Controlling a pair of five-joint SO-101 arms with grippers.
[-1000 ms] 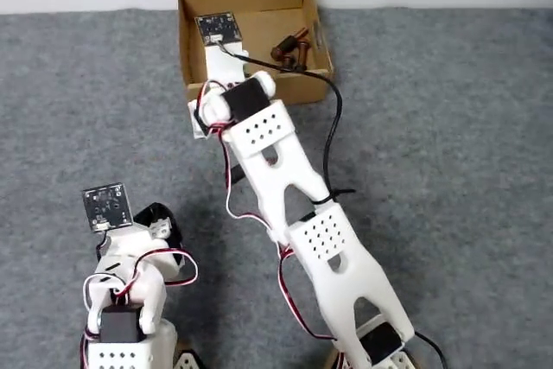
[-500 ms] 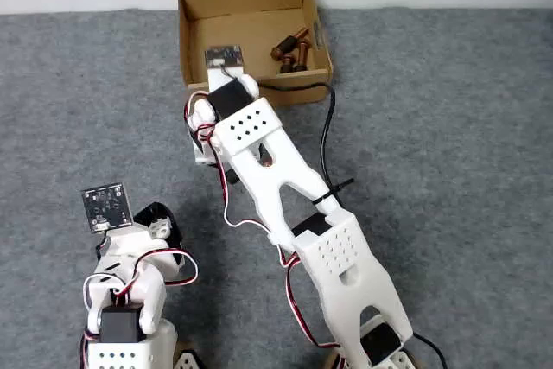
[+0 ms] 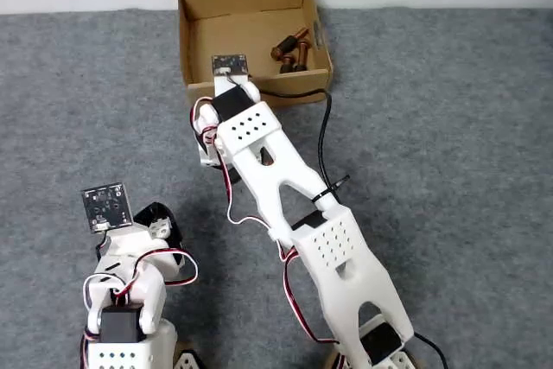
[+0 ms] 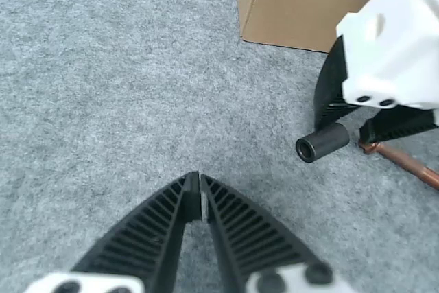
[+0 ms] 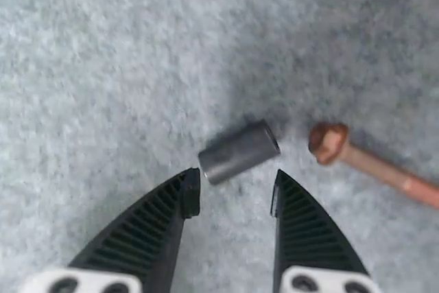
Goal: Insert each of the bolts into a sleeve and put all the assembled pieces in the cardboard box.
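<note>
A dark grey sleeve lies on the grey carpet just beyond my right gripper, which is open with a fingertip on either side of it. A copper bolt lies close beside the sleeve, its head towards it. From the left wrist the same sleeve and bolt show under the right arm's black fingers. My left gripper is shut and holds nothing, well short of them. The cardboard box holds assembled copper pieces. The right arm stretches to the carpet just in front of the box.
The left arm stays folded near the front left of the carpet. A black cable runs along the right arm. Open grey carpet spreads to the left and right of the box.
The right arm's wrist has drawn back from over the box to the carpet in front of it. The left arm has not moved.
</note>
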